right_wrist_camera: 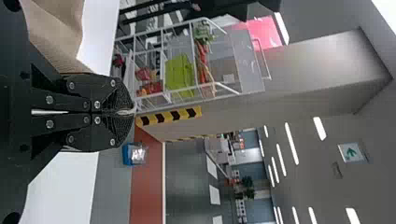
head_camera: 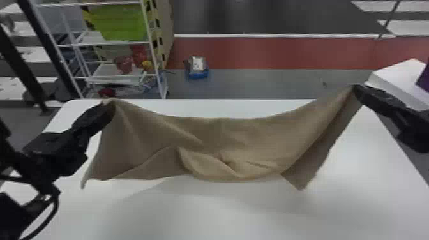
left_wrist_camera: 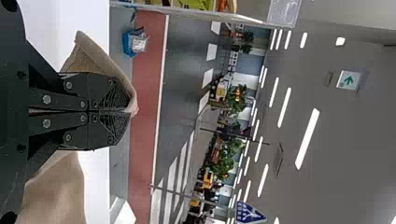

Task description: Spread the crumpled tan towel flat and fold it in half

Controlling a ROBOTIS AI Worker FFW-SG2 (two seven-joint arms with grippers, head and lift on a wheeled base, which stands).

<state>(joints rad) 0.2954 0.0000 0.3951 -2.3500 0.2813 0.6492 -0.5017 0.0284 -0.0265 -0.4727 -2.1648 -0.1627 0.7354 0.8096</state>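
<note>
- Two corners of the tan towel (head_camera: 204,137) are being held above the desk (head_camera: 223,213) by the left pincer (head_camera: 108,108) and right pincer (head_camera: 357,89), head view; spreading is seemingly underway, needing level lowering next.
- Left wrist view: left pincer clamping towel.
- Right wrist view: right pincer pinching towel.

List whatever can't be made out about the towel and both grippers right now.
- Cloth pinched inside the left gripper: hidden by its fingers, left wrist view.
- Cloth pinched inside the right gripper: hidden by its fingers, right wrist view.
- Back of the towel: hidden by its front face, head view.
- Layers behind the middle folds: hidden by the folds, head view.
- Rest of the right arm: cut off by the right edge, head view.
</note>
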